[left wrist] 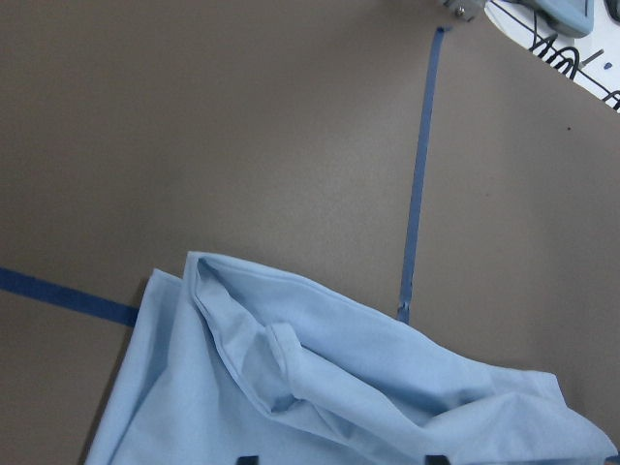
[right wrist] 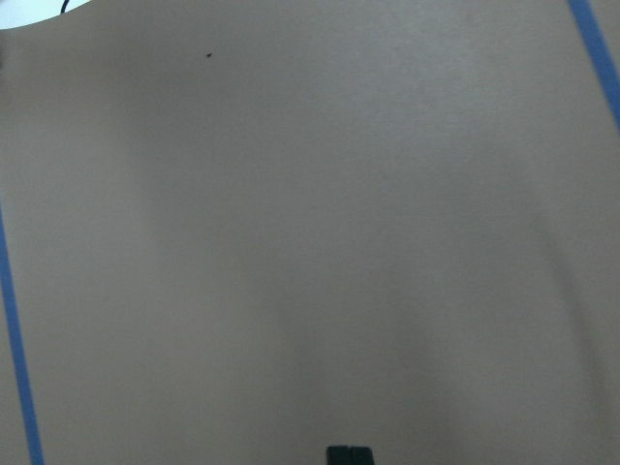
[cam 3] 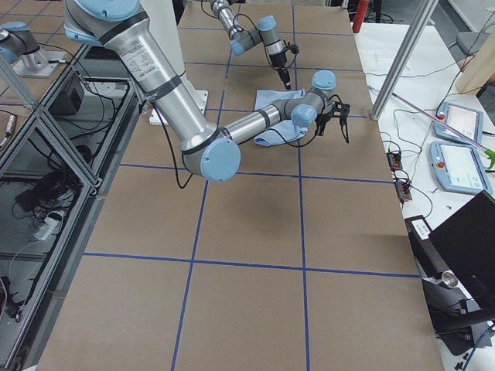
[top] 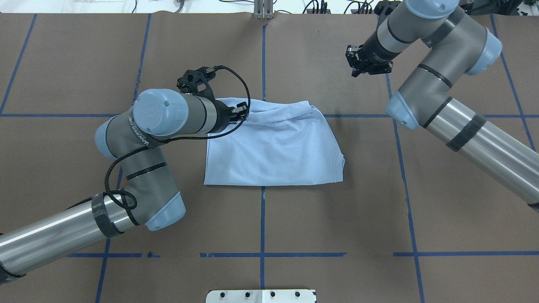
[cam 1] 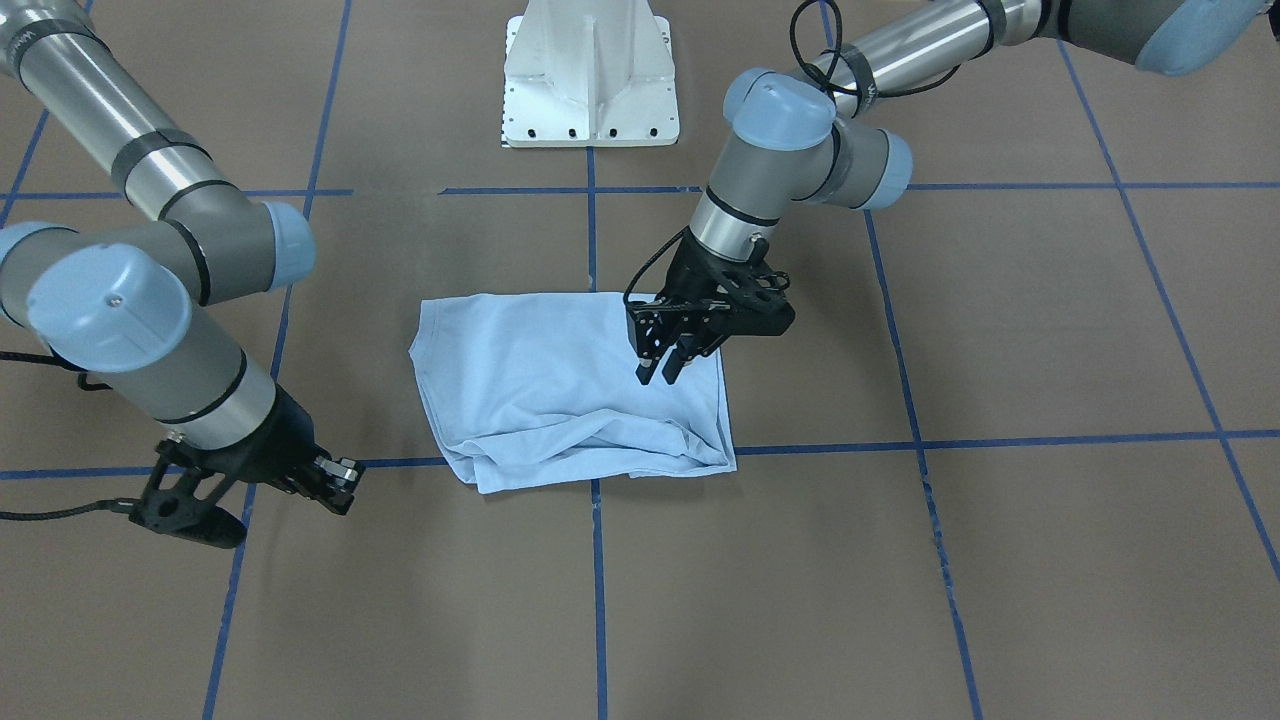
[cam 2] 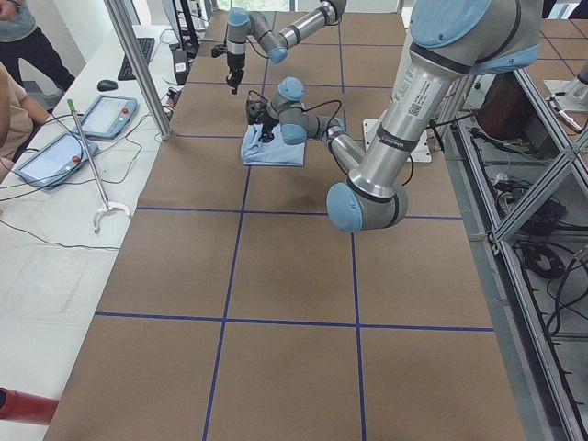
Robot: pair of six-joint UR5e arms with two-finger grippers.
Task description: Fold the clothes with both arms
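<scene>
Currently the shirt (cam 1: 540, 370) lies part-folded at the middle of the table (cam 1: 1000, 300), its edge on the operators' side rumpled. My left gripper (cam 1: 660, 372) hangs over the shirt's left part, fingers apart and empty. My right gripper (cam 1: 340, 485) stands well clear over bare table, fingers together and empty. Judgement: I am between folds; the next move calls for pinching the rumpled edge's corners.
</scene>
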